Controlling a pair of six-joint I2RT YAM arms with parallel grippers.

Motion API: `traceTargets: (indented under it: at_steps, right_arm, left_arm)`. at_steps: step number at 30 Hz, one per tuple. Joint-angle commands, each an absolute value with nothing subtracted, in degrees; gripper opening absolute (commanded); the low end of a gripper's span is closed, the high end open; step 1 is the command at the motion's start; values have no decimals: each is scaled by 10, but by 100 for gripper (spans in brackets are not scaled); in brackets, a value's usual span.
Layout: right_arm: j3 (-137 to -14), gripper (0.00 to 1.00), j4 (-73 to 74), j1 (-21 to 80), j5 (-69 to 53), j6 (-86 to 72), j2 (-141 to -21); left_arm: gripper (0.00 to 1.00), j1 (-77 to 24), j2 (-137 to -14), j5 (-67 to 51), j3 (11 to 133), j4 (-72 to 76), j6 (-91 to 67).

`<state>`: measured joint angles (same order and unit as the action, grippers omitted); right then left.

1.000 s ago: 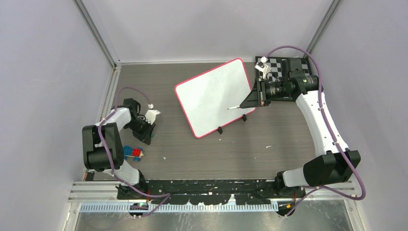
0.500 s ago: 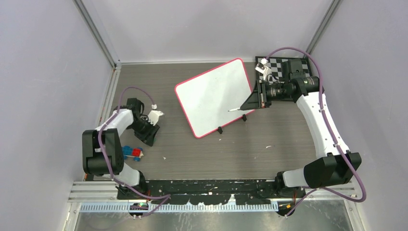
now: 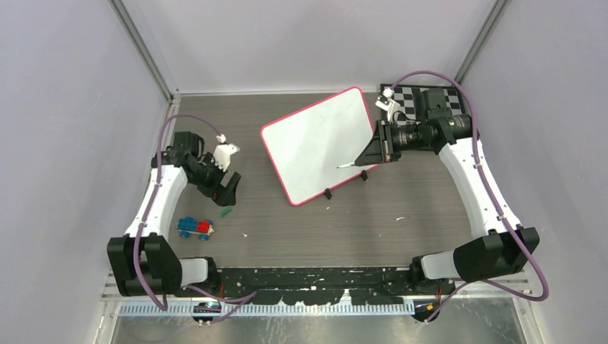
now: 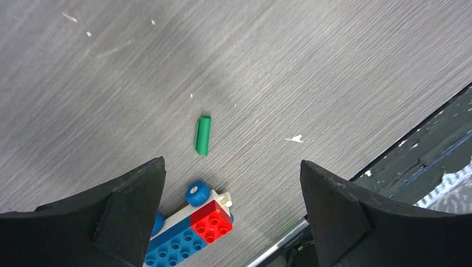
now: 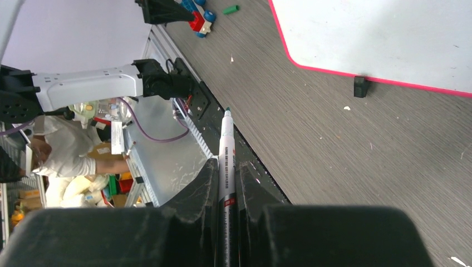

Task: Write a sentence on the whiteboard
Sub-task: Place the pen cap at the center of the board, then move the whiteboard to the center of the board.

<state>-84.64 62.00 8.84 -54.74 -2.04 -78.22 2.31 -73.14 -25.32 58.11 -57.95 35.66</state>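
The whiteboard [image 3: 315, 140] lies tilted in the middle of the table, its face plain white inside the pink-red rim; no sentence shows on it. My right gripper [image 3: 364, 158] is shut on a white marker [image 3: 347, 164] whose uncapped tip points out over the board's lower right part. In the right wrist view the marker [image 5: 226, 150] sticks out between the closed fingers, and the whiteboard [image 5: 378, 33] fills the upper right. My left gripper [image 3: 231, 189] stands open above the table at the left, holding nothing. A green cap [image 4: 203, 135] lies on the table just beyond the left gripper [image 4: 232, 161].
A blue, red and white brick toy car [image 3: 195, 228] sits near the green cap [image 3: 226, 211]. A black-and-white checkered board [image 3: 423, 97] lies at the back right behind the right arm. Two black clips [image 3: 328, 193] grip the whiteboard's near edge.
My left gripper has opened and swung up and outward; the green cap now lies loose on the table. The right gripper with the marker has edged slightly left.
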Motion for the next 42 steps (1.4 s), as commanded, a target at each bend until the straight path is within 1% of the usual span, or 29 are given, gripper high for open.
traceTargets:
  at_steps: [1, 3, 6, 7, 11, 14, 18, 22, 30, 31, 37, 42]
  right_arm:
    - [-861, 0, 594, 106, -532, -34, -772]
    - [-862, 0, 592, 112, -525, -31, -772]
    - [-870, 0, 586, 130, -494, -24, -775]
    - [-873, 0, 582, 137, -480, -21, -778]
    - [-883, 0, 557, 165, -432, -20, -791]
    - [-895, 0, 539, 176, -419, -19, -801]
    - [-911, 0, 517, 184, -410, -20, -817]
    - [-919, 0, 490, 188, -414, -35, -829]
    - [-924, 0, 437, 194, -424, -75, -847]
    - [-925, 0, 432, 195, -424, -79, -850]
    - [-941, 0, 428, 197, -427, -88, -864]
    - [-954, 0, 436, 196, -426, -81, -869]
  left_arm:
    - [96, 21, -720, -311, 633, -615, 326]
    - [100, 21, -721, -337, 656, -623, 313]
    - [100, 21, -722, -397, 695, -627, 282]
    - [100, 21, -723, -416, 708, -621, 249]
    - [100, 22, -732, -443, 756, -541, 110]
    - [100, 27, -721, -459, 762, -456, 40]
    - [100, 25, -715, -468, 756, -384, 14]
    - [100, 25, -763, -487, 796, -394, 19]
    - [100, 21, -836, -522, 781, -257, -69]
    - [99, 21, -847, -523, 783, -247, -76]
    - [83, 12, -919, -572, 812, -224, -93]
    - [79, -23, -954, -584, 825, -217, -91]
